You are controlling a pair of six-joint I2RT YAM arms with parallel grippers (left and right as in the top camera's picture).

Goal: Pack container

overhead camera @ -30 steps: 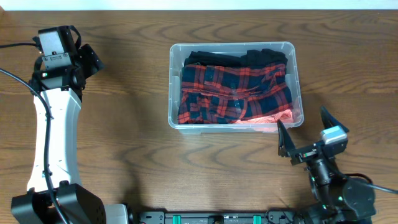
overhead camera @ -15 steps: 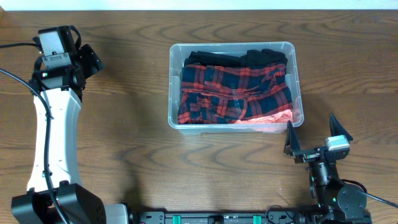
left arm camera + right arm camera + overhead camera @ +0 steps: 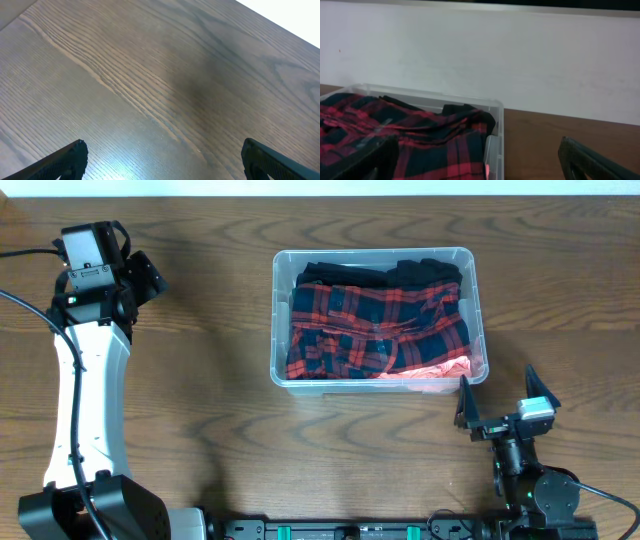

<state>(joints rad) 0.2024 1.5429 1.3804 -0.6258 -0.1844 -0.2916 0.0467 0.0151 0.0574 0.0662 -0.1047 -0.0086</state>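
Note:
The clear plastic container (image 3: 372, 252) stands on the wooden table right of centre. It holds a red-and-black plaid garment (image 3: 375, 325), a black garment (image 3: 350, 273) along its far side and a pink one (image 3: 445, 370) at its near right corner. My right gripper (image 3: 497, 402) is open just in front of that corner, apart from the container. In the right wrist view the container's rim (image 3: 497, 115) and the plaid garment (image 3: 395, 135) lie ahead of the open right gripper (image 3: 480, 165). My left gripper (image 3: 148, 278) is open at the far left, with only bare wood under it (image 3: 162, 160).
The left arm (image 3: 85, 390) stretches along the table's left side. The right arm's base (image 3: 540, 495) sits at the front edge. A white wall (image 3: 480, 55) rises behind the table's far edge.
My right gripper has drawn back a little toward the front edge, staying open. The left arm and the container have not moved.

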